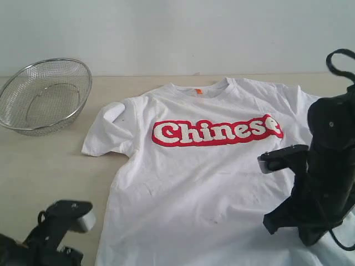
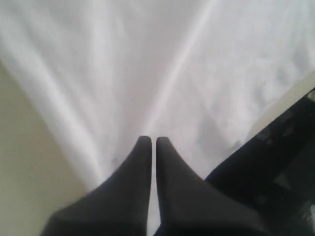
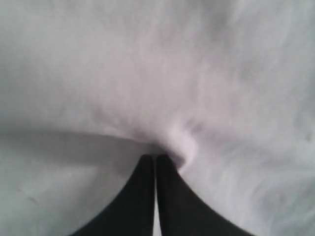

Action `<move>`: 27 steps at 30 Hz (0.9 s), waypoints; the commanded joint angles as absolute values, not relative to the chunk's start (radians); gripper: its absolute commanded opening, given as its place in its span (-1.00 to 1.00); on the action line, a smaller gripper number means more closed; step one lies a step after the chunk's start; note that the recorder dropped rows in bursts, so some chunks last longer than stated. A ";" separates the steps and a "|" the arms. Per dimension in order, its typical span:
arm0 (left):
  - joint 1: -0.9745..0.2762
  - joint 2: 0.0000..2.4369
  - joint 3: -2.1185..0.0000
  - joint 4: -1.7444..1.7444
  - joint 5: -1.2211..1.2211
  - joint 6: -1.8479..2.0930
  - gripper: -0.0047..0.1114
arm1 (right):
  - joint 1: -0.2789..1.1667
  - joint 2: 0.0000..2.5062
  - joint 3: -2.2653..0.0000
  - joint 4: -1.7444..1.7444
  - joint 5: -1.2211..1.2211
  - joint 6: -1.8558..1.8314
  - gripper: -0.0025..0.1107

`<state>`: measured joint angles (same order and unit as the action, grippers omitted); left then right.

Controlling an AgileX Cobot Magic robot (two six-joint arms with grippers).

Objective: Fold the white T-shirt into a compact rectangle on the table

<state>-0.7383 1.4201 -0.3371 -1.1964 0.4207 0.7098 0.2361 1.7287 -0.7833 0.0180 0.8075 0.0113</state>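
The white T-shirt (image 1: 199,183) lies spread face up on the table (image 1: 44,166), its red-and-white lettering (image 1: 216,132) showing and the orange neck tag (image 1: 199,91) at the far collar. My left gripper (image 2: 153,140) is shut, with creases in the white cloth (image 2: 162,73) running into its tips. The left arm (image 1: 55,227) sits at the shirt's near left corner. My right gripper (image 3: 155,158) is shut and empty, its tips at the cloth (image 3: 184,142). The right arm (image 1: 324,177) stands over the shirt's near right part, its fingertips visible in the exterior view.
A round wire-mesh basket (image 1: 44,97) stands at the far left of the table, apart from the shirt's left sleeve (image 1: 111,130). A pale wall (image 1: 177,33) rises behind the table's far edge. Bare tabletop lies between basket and left arm.
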 commanded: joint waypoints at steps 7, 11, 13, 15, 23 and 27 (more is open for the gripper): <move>-0.740 1.280 -0.525 -0.999 0.098 0.725 -0.84 | 0.229 1.292 -0.781 -0.474 0.726 0.266 -0.96; -0.717 1.289 -0.569 -0.949 0.008 0.725 -0.84 | 0.114 1.285 -0.818 -0.872 0.761 0.668 -0.96; -0.685 1.309 -0.589 -0.940 -0.011 0.725 -0.84 | 0.002 1.314 -0.861 -0.821 0.684 0.597 -0.96; -0.650 1.344 -0.616 -0.926 -0.034 0.725 -0.84 | -0.104 1.363 -0.917 -0.674 0.587 0.455 -0.96; -0.504 1.564 -0.844 -0.869 0.143 0.746 -0.84 | -0.409 1.705 -1.286 0.288 0.651 -0.307 -0.96; -0.469 1.674 -0.925 -0.867 0.257 0.809 -0.84 | -0.459 1.859 -1.443 0.551 0.818 -0.524 -0.96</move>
<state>-0.4891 1.6179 -0.8829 -0.8774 0.1830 0.7702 -0.4353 1.7805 -1.3609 0.3816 0.7219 -0.3879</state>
